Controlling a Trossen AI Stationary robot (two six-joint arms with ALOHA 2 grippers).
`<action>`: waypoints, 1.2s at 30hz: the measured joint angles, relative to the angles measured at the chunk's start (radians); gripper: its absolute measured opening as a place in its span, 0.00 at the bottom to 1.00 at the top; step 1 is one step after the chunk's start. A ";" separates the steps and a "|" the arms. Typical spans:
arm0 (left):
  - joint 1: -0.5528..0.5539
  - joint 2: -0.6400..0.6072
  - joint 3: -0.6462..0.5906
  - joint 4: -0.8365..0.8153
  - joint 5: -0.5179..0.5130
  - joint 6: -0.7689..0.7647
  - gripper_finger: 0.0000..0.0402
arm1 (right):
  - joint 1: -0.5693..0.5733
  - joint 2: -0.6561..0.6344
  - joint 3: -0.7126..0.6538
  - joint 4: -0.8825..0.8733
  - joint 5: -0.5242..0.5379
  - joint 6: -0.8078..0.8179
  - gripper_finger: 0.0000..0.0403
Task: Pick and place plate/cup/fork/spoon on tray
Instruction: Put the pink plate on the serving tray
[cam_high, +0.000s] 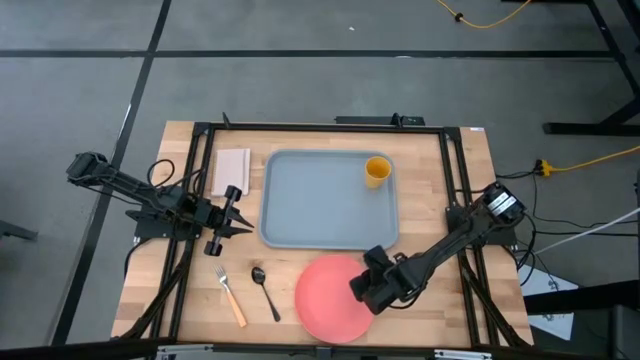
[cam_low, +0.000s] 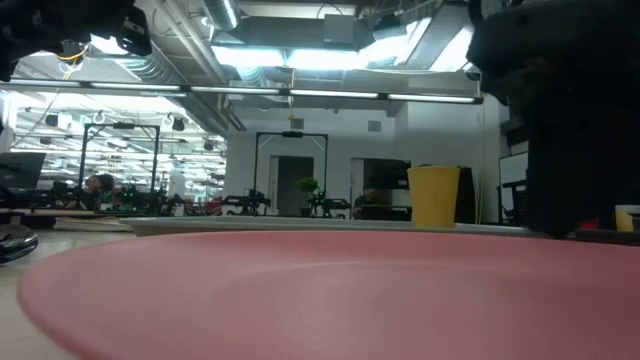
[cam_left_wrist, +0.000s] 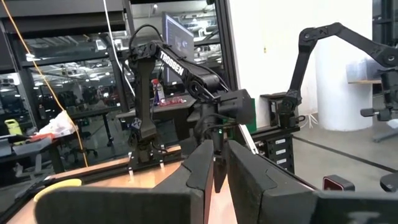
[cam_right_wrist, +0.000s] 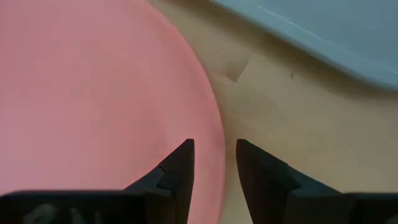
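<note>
Nearest, plate (cam_high: 335, 298) flat on tabletop (cam_high: 300, 310) at front edge. Right tool (cam_right_wrist: 214, 163) at its right rim, fingers slightly apart, straddling rim edge, not clamped. Spoon (cam_high: 265, 290) and fork (cam_high: 229, 295) lie left of plate, close together. Farther back, tray (cam_high: 310, 205) holds upright cup (cam_high: 377, 171) in far right corner. Left tool (cam_high: 240, 218) hovers just left of tray, fingers nearly together, empty.
</note>
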 joint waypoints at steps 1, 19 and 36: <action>0.000 0.000 0.000 -0.001 0.000 0.000 0.10 | 0.000 0.007 0.000 0.001 0.000 -0.009 0.31; 0.000 0.000 0.000 -0.001 0.000 0.000 0.10 | -0.004 0.078 0.001 0.163 -0.018 -0.078 0.29; 0.000 0.000 0.000 -0.002 0.000 0.000 0.10 | -0.036 0.035 0.000 0.156 0.142 -0.080 0.01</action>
